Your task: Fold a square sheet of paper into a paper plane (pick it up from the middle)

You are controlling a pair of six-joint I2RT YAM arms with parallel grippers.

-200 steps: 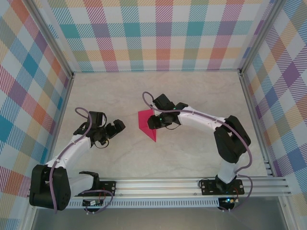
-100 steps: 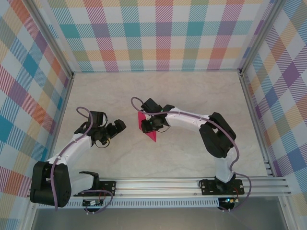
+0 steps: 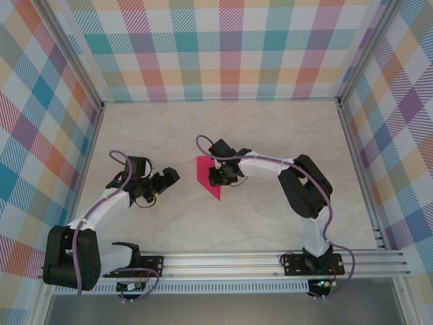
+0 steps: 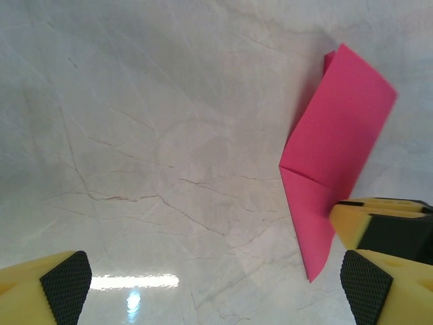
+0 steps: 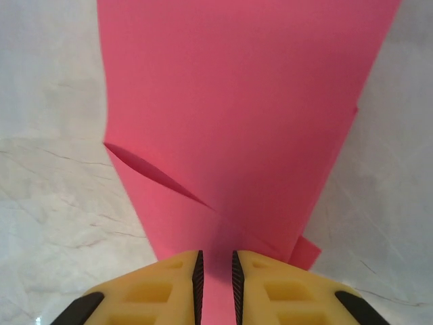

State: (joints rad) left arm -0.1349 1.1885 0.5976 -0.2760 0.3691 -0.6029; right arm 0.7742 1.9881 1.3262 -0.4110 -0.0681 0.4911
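Left gripper [image 3: 160, 183], left of the table's [image 3: 270, 223] middle, jaws wide apart over bare surface; right gripper [image 3: 215, 178], near the table's centre, fingers [image 5: 155, 284] slightly apart on the right-hand side of the pink paper [image 3: 203, 166]; the paper, folded to a narrow wedge with its point toward the near edge, seems to lie flat on the table.

One pink paper sheet [image 3: 204, 170] and two arms: left arm [image 3: 101, 206], right arm [image 3: 267, 161]

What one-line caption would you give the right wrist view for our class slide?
Yellow-fingered right gripper closing over the half-folded pink paper, marbled table beneath.
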